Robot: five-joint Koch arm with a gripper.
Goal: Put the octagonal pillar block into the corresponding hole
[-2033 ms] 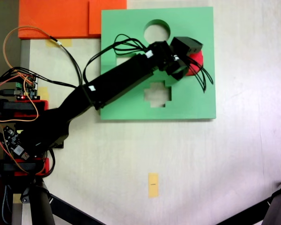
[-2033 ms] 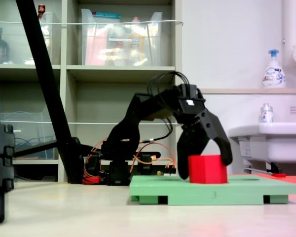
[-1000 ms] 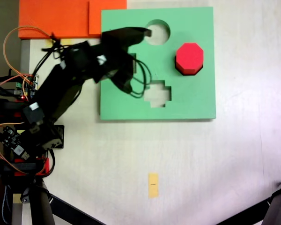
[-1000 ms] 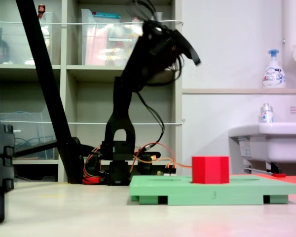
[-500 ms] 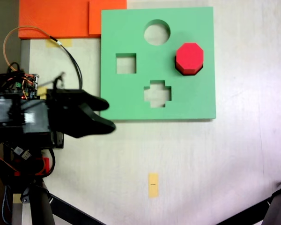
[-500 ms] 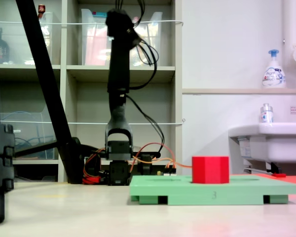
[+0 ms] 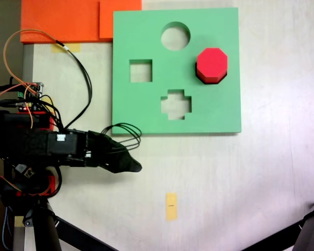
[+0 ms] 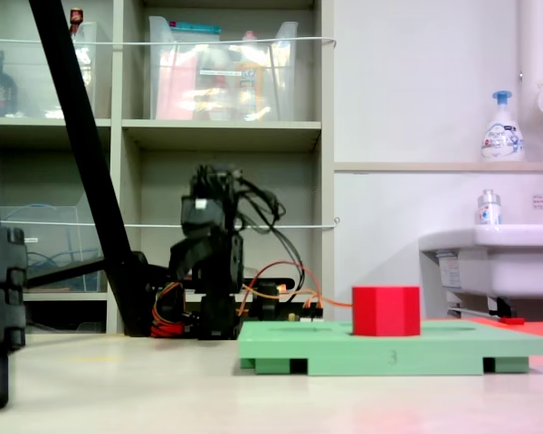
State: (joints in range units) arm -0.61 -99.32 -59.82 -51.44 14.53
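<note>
The red block [image 7: 212, 64] sits in its hole [image 7: 199, 77], upper right of the frame. The pincer [image 7: 132, 166] is far off, lower left; maybe closed, I cannot tell.

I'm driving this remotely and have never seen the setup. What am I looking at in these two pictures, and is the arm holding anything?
The black machine is a small robot arm bolted at the table's edge. One fixed view looks straight down; another sits low at table level, looking sideways. On the table lies a green board with round, square and cross-shaped cutouts. The red block sits in the fourth hole, its top standing proud of the board. The gripper is folded back off the board, over bare table, and holds nothing; whether its jaws are open cannot be told. Orange foam lies beside the board, and a yellow tape mark is stuck nearer the camera tripod.
</note>
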